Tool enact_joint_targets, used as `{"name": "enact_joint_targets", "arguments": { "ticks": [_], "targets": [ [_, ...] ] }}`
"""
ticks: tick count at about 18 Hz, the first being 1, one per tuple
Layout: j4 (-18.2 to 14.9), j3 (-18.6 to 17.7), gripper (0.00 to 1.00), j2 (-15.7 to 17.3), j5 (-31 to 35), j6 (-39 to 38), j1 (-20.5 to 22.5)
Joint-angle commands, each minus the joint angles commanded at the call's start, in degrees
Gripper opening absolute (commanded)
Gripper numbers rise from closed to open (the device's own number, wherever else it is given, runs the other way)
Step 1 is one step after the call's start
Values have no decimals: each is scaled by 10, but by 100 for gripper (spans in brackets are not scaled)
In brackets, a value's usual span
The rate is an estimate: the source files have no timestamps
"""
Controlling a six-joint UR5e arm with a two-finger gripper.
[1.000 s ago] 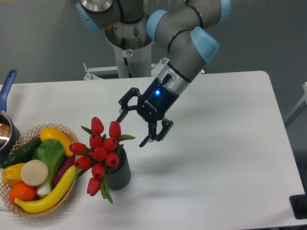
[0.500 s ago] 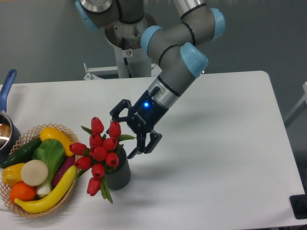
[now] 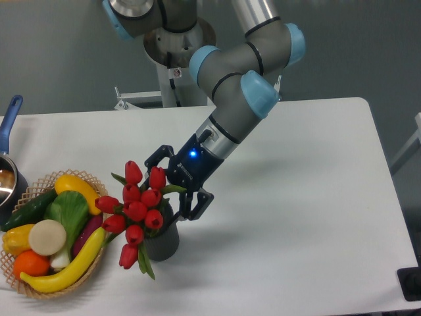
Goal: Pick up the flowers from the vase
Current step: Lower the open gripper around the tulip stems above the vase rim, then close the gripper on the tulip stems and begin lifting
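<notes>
We see the pincer (image 3: pixel 172 186) spread wide at the flowers (image 3: pixel 136 207), gripping nothing.

Nearest us, at about 7 o'clock on the white desk (image 3: pixel 296 217), a wicker basket (image 3: pixel 13 276) holds toy fruit and vegetables, a long yellow banana (image 3: pixel 66 268) lying across its front. Just to its right stands the dark ribbed vase (image 3: pixel 163 242), and the red tulips lean out of it toward the basket, one bud drooping below the rim. Behind the bunch, toward 12 o'clock, we find the pincer with one finger (image 3: pixel 152 158) above the topmost buds and the other (image 3: pixel 196 203) just beside the vase's mouth; whether either touches a bud we cannot tell. Farther back at 9 o'clock, a blue-handled pot (image 3: pixel 9 131) sits at the desk's edge.
</notes>
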Motion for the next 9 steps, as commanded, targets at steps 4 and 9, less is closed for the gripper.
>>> {"name": "enact_joint_targets", "arguments": {
  "ticks": [4,9],
  "targets": [
    [1,4,100,-4,-1,-4,-6],
    [3,4,82,-6,-1,-4,-7]
  ]
}}
